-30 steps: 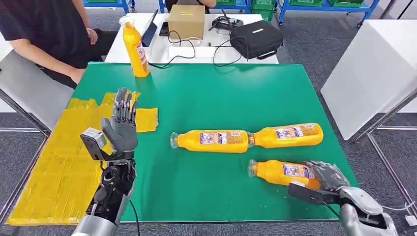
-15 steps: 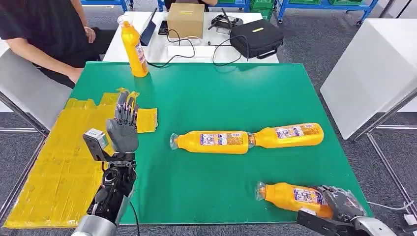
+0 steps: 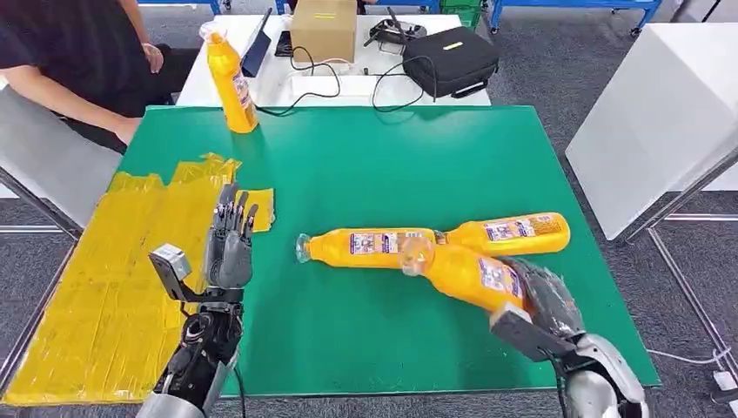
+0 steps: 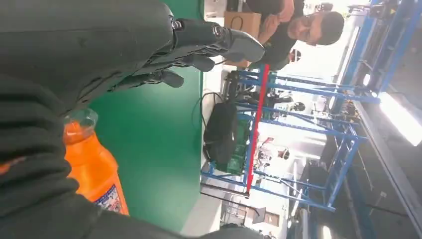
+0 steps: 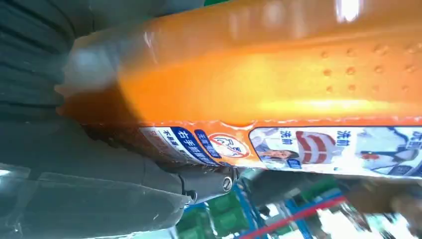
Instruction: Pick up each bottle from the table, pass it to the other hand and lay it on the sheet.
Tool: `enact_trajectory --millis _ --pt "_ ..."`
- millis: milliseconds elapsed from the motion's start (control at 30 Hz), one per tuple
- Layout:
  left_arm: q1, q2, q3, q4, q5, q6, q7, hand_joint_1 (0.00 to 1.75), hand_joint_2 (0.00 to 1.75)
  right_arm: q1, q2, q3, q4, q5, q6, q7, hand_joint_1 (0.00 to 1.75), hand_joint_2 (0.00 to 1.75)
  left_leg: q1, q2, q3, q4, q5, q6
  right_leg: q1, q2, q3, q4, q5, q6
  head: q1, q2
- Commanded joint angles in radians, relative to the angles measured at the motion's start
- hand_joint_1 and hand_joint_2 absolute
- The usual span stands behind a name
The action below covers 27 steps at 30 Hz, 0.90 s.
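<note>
Hiding the base of the held bottle (image 3: 466, 275) inside the right hand (image 3: 541, 300). Overlapping the meeting ends of the two lying bottles (image 3: 435, 239) behind that held bottle. Showing its label text in the right wrist view, clear enough for reading.

In the lower right of the head view, the glossy orange plastic bottle (image 3: 466, 275) with its smooth printed paper label is catching light in the right hand (image 3: 544, 300), itself looking like dull grey plastic. The green table (image 3: 365, 174) is showing a matt, even surface. At left, the yellow sheet (image 3: 96, 287) is lying crinkled and faintly shiny.
</note>
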Motion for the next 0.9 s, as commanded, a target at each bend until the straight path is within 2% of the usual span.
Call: enact_trajectory --millis 33,133,233,367,600,733,900 --pt "-0.003 0.013 -0.029 0.015 0.053 -0.073 0.025 0.00 1.75 -0.259 0.115 0.092 0.221 -0.105 -0.035 0.005 1.75 1.75 -0.001 0.007 0.001 0.000 -0.001 0.001 0.000 0.009 -0.002 0.001 0.001 -0.004 0.000 0.000" --pt "0.000 0.012 -0.044 0.015 0.056 -0.075 0.021 0.00 1.75 -0.289 0.125 0.105 0.255 -0.109 -0.038 0.008 1.75 1.75 -0.001 0.007 0.001 0.000 -0.001 0.001 -0.001 0.010 -0.003 0.002 0.002 -0.005 0.000 0.000" --pt "0.007 0.009 -0.064 -0.001 0.062 -0.078 0.017 0.00 1.75 -0.320 0.161 0.137 0.291 -0.091 -0.061 0.025 1.75 1.75 0.000 0.002 -0.002 0.000 0.000 0.000 0.000 0.003 -0.004 0.001 0.002 -0.001 0.000 0.000" --pt "0.023 0.017 -0.079 -0.028 0.071 -0.077 0.021 0.00 1.75 -0.350 0.207 0.186 0.381 -0.052 -0.121 0.041 1.75 1.75 -0.001 0.004 -0.001 0.000 0.000 0.000 0.000 0.005 -0.005 0.002 0.002 -0.002 0.000 0.000" --pt "0.071 0.019 -0.103 -0.090 0.085 -0.093 0.014 0.00 1.75 -0.317 0.215 0.214 0.422 -0.050 -0.195 0.041 1.75 1.75 0.000 0.001 -0.002 -0.001 0.000 0.000 0.000 0.002 -0.004 0.001 0.001 -0.002 0.000 0.000" --pt "0.097 0.015 -0.142 -0.122 0.100 -0.094 0.028 0.00 1.75 -0.305 0.210 0.230 0.405 -0.025 -0.217 0.075 1.75 1.75 -0.001 0.000 -0.005 0.000 0.000 0.000 0.000 0.000 -0.007 0.001 0.001 -0.001 0.000 0.000" --pt "0.060 0.022 -0.142 -0.161 0.141 -0.068 0.077 0.00 1.75 -0.377 0.221 0.245 0.415 -0.034 -0.182 0.115 1.75 1.75 -0.001 0.000 -0.007 0.001 0.000 0.000 0.000 0.001 -0.009 0.003 0.001 -0.002 0.000 0.000"
